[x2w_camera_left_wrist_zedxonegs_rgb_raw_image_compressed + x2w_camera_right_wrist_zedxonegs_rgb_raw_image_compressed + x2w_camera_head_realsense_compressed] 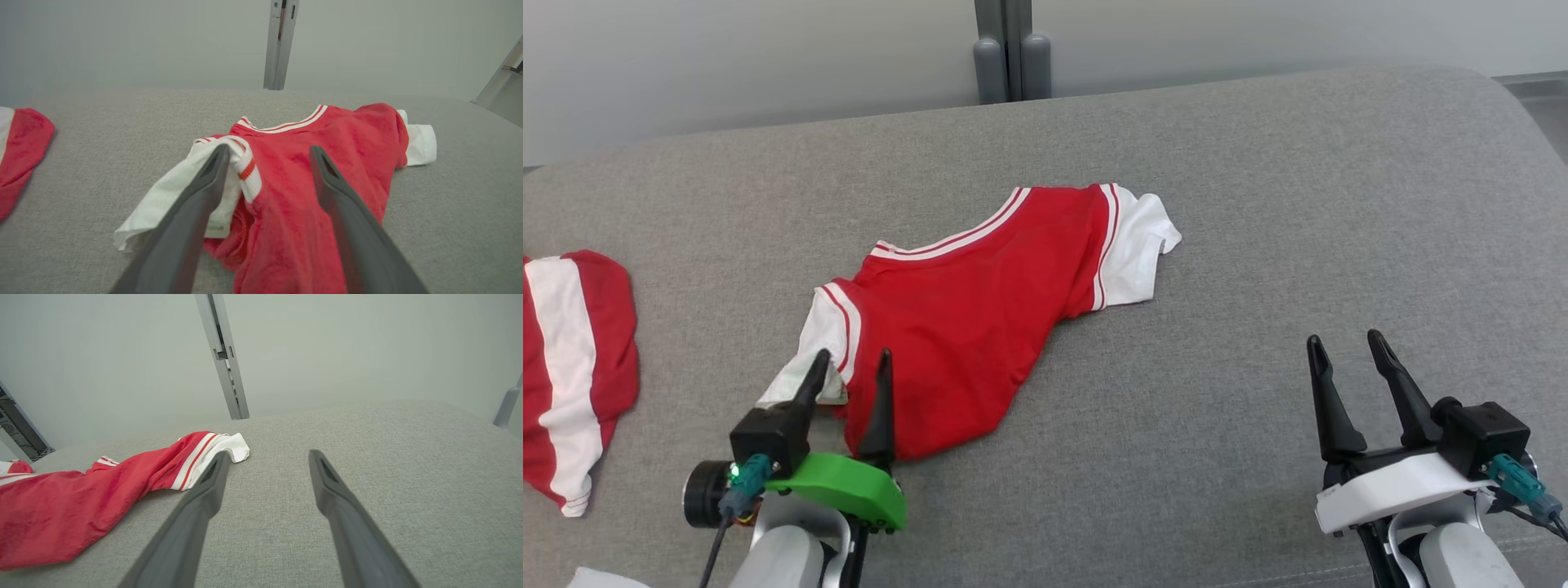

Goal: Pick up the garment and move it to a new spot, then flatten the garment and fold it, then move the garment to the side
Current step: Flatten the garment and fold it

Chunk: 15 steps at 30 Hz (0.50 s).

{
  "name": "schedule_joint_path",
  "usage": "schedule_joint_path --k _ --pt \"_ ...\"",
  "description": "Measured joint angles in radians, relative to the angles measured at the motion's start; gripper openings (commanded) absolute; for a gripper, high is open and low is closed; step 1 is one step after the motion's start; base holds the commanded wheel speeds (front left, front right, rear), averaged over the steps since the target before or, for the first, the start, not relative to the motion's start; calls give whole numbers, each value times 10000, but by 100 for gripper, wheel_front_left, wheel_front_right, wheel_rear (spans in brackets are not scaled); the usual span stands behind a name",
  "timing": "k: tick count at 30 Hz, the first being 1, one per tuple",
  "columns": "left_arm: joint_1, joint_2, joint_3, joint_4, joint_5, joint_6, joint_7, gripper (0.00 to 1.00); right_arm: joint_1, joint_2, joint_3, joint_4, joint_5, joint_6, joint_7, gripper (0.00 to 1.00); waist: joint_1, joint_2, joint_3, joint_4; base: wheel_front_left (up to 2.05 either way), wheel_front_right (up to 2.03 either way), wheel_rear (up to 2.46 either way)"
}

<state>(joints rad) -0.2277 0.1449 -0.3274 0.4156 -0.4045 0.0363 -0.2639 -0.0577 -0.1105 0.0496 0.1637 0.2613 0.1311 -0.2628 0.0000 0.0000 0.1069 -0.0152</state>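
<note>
- The left hand (pixel 853 356) is nearest, at the lower left of the head view. Its two dark fingers stand well apart: the hand is open and grips nothing.
- In the left wrist view these fingers straddle the near end of the garment (pixel 964 310). One finger is over the near white sleeve (pixel 805 363) and the other over the red body cloth. Whether either finger touches the cloth cannot be told.
- The right hand (pixel 1343 336) is at the lower right, likewise open and empty. Its fingers point over the bare grey surface (pixel 1217 425), well apart from the garment.
- Garment: a red shirt with white sleeves and red-and-white striped trim. It lies on the surface left of centre in the head view and runs obliquely from the left hand toward the middle.
- Condition of the garment: not flat. The red body is creased and narrows to a rumpled hem at the near end, just beside the left hand.
- The collar trim (pixel 956 241) runs along the garment's far-left edge. The far white sleeve (pixel 1139 245) lies spread at its far end.
- A second red-and-white cloth (pixel 572 359) lies at the left edge of the surface — well apart from the garment.
- Beyond the far edge of the surface, a grey upright post (pixel 1011 49) stands against a pale wall (pixel 768 65).
</note>
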Motion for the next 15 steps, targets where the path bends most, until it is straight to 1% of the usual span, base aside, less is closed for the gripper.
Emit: schedule_joint_path --k 4,8,11,15 --pt "229 96 752 -472 307 44 0 100 15 10 4 25 0 2 0 100 0 0 -40 -104 0 0 0" --pt "337 445 1490 -608 399 90 0 100 15 12 -10 31 0 0 0 100 0 0 -49 -239 0 0 0" --pt "310 690 1860 -418 462 46 0 100 27 -15 -44 56 2 2 0 100 0 0 -20 -327 0 0 0" --pt "116 924 1994 303 454 -52 0 100 23 -52 25 86 23 2 0 100 0 0 67 -427 0 0 0"
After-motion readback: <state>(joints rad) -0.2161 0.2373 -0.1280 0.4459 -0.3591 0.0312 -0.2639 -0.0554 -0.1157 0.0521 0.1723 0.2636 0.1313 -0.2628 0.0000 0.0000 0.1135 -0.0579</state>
